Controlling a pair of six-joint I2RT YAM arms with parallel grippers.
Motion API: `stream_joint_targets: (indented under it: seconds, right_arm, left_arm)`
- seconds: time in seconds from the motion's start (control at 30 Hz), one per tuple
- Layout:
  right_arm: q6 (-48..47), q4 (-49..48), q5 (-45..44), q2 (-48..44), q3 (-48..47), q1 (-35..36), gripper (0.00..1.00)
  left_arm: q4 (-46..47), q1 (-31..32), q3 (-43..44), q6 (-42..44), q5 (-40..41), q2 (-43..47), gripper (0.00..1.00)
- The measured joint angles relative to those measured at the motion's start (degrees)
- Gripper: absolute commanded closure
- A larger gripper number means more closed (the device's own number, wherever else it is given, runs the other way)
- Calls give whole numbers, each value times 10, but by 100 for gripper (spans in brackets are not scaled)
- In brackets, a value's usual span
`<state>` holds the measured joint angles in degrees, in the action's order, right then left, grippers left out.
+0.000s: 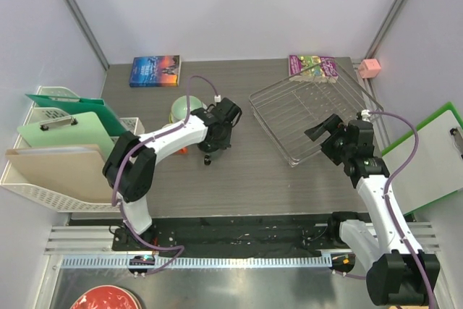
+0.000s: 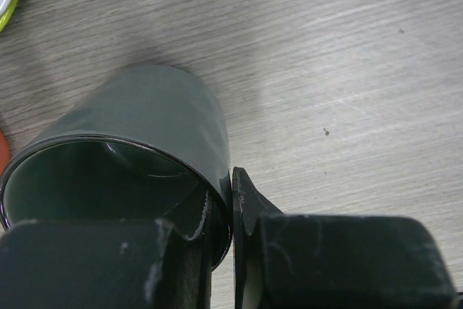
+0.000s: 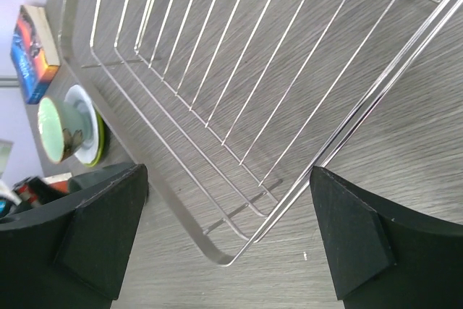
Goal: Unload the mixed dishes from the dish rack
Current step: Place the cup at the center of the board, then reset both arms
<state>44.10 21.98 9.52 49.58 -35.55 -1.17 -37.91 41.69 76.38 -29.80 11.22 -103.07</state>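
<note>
Left arm (image 1: pixel 166 139) stretched forward, left fingers (image 2: pixel 325 258) pinched close; right arm (image 1: pixel 377 195) angled forward, right fingers (image 3: pixel 101 240) spread wide.

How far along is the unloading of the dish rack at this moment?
Done: the dish rack looks empty, and the mint-green bowl sits on stacked plates on the table. In hand: the left pincer is shut on the rim of the grey mug, low near the table. The right pincer hangs open at the rack's corner, holding nothing. Left: release the mug.
</note>
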Motion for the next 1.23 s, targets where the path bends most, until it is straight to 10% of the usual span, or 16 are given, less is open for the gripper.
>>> stream_joint_targets:
  seconds: [0.5,1.23]
  right_arm:
    - [-2,17,19,-39,0,1,0]
    - [-17,21,52,-61,-31,18,1]
  left_arm:
    - [8,-30,0,-9,-5,10,49]
    - [-61,92,20,3,203,248,27]
